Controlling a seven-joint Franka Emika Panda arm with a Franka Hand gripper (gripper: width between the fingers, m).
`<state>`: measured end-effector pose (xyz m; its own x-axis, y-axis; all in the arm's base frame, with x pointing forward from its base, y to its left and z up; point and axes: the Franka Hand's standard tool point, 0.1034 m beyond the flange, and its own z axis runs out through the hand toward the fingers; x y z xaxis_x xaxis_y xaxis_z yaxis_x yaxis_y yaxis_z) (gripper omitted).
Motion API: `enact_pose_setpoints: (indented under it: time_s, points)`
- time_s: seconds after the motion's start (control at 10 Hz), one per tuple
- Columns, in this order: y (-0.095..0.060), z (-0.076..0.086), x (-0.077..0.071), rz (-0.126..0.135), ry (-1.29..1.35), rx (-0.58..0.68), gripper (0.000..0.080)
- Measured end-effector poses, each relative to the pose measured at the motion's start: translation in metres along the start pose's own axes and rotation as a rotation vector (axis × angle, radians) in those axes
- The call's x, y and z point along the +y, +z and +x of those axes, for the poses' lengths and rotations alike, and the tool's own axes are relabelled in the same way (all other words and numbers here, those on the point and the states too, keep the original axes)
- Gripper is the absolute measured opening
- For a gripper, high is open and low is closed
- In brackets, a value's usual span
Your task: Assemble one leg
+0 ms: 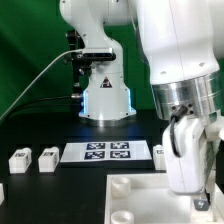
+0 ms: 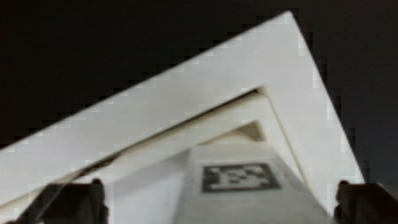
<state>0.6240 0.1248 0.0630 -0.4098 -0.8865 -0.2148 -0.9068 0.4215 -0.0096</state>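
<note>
My gripper (image 1: 184,158) is open over the leg (image 1: 188,172), a small white post, which stands upright at the large white panel (image 1: 100,205) with round holes. In the wrist view the leg (image 2: 231,180) shows its black-and-white tag between my two dark fingers (image 2: 71,203), and my gripper (image 2: 217,208) hangs over a corner of the panel (image 2: 267,80). Whether the leg's lower end touches the panel is hidden.
Two more white legs (image 1: 20,160) (image 1: 47,158) lie at the exterior view's left, and another (image 1: 160,153) lies right of the marker board (image 1: 105,152). The robot's base (image 1: 105,95) stands behind the board. A cable (image 1: 40,80) runs at the back left.
</note>
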Motion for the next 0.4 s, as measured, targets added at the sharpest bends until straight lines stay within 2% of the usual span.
enact_pose_setpoints:
  time_s: [0.2,0.4]
  points:
    - [-0.0129,-0.009,0.0017,0.012,-0.013,-0.013,0.0649]
    - [-0.0096,-0.0074,0.0026,0.008,-0.015,-0.009,0.0649]
